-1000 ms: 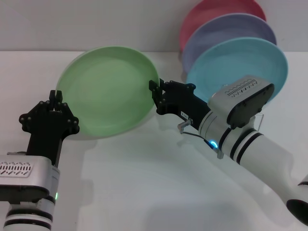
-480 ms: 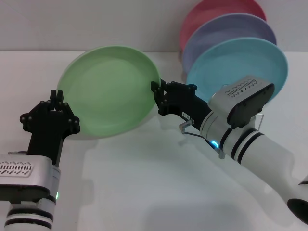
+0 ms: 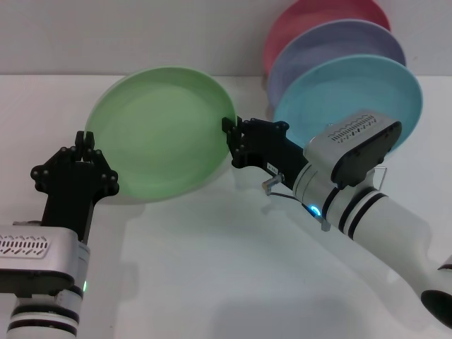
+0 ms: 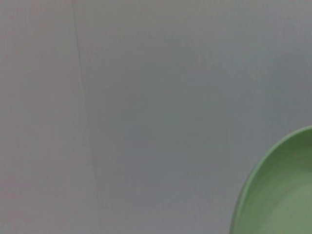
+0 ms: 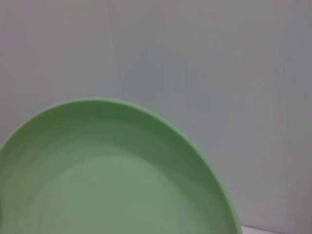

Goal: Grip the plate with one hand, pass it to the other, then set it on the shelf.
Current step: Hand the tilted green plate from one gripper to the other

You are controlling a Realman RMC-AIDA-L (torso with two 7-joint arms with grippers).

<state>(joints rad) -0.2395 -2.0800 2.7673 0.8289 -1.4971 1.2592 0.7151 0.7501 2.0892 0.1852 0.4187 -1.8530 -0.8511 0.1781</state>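
Observation:
The light green plate (image 3: 159, 134) is held tilted above the white table, between both grippers. My left gripper (image 3: 83, 136), on the arm with the green light, is shut on the plate's left rim. My right gripper (image 3: 231, 126), on the arm with the blue light, is shut on the plate's right rim. The plate fills the lower part of the right wrist view (image 5: 112, 180) and shows at a corner of the left wrist view (image 4: 282, 195). The silver wire shelf (image 3: 382, 174) stands at the back right, mostly hidden behind my right arm and the plates in it.
A sky-blue plate (image 3: 353, 92), a lavender plate (image 3: 332, 42) and a red plate (image 3: 311, 14) stand upright in the shelf, one behind the other. The white table (image 3: 212, 268) runs to a grey wall at the back.
The green plate and both grippers have hardly moved. Both grips look unchanged.

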